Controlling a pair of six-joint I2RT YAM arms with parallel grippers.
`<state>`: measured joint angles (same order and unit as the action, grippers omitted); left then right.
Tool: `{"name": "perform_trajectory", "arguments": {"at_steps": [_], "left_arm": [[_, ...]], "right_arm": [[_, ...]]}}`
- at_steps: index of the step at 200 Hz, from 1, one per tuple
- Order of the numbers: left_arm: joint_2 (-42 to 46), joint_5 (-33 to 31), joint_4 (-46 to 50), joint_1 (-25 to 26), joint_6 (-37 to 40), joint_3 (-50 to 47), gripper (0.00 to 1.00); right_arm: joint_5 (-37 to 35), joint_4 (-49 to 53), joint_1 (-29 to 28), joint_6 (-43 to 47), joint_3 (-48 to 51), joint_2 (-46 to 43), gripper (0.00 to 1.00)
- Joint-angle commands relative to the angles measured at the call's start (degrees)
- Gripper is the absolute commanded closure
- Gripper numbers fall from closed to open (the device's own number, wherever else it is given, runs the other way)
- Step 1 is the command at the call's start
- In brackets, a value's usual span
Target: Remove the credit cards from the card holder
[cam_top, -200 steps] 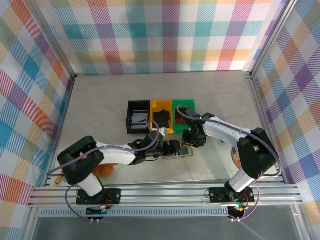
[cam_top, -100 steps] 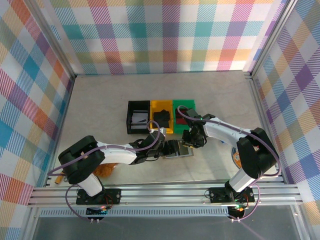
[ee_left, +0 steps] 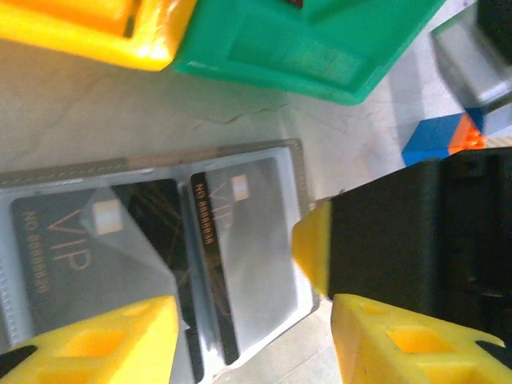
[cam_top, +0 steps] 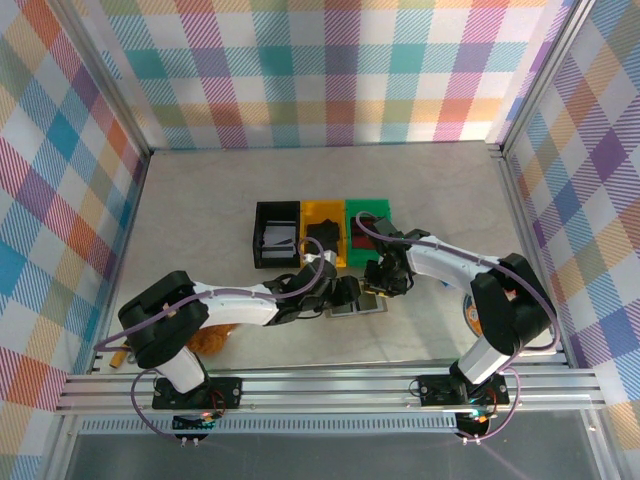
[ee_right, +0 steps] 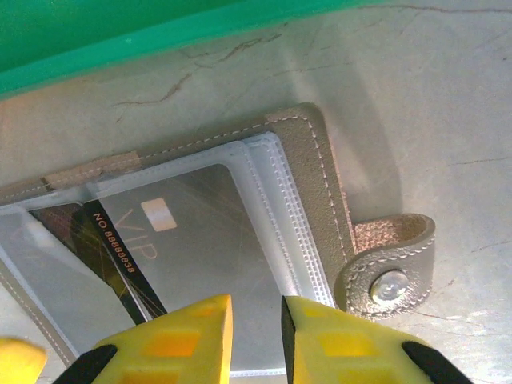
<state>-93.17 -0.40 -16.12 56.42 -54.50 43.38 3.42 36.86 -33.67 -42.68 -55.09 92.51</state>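
The card holder [cam_top: 358,303] lies open on the table in front of the bins. Its grey stitched cover [ee_right: 308,184] and snap tab [ee_right: 390,272] show in the right wrist view. Dark credit cards marked VIP sit in its clear sleeves [ee_left: 76,240] [ee_right: 188,240]. My left gripper [ee_left: 252,324] is open, and its yellow fingers [ee_left: 96,340] hang over the holder's left panel. My right gripper [ee_right: 256,332] stands over the tab-side panel with only a narrow gap between its jaws and nothing in that gap. Its yellow fingertip [ee_left: 314,248] sits at the panel's edge in the left wrist view.
Black [cam_top: 275,235], yellow [cam_top: 322,232] and green [cam_top: 368,225] bins stand in a row just behind the holder. An orange object [cam_top: 468,315] lies by the right arm. Another orange thing [cam_top: 212,340] lies near the left arm's base.
My left gripper's jaws have narrowed and it has slid a little further right over the holder. The right gripper and the holder have stayed put.
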Motion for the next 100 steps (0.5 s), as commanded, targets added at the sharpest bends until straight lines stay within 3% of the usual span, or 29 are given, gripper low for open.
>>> {"name": "perform_trajectory", "arguments": {"at_steps": [1,19,82,100], "left_arm": [[0.03,-2.75,2.89,0.96,-0.17,1.86,0.50],[-0.65,-3.02,2.80,1.21,-0.08,2.15,0.55],[-2.27,-4.07,1.56,1.50,-1.84,1.06,0.56],[-3.39,-3.83,2.06,1.67,-2.08,2.01,0.64]], "right_arm": [[0.56,-0.63,0.45,-0.91,0.88,0.83,0.74],[0.75,-0.71,0.69,-1.09,0.72,1.44,0.75],[1.11,-1.79,1.06,-2.31,1.36,2.21,0.75],[1.24,-2.20,1.06,-2.85,1.64,2.41,0.75]]}}
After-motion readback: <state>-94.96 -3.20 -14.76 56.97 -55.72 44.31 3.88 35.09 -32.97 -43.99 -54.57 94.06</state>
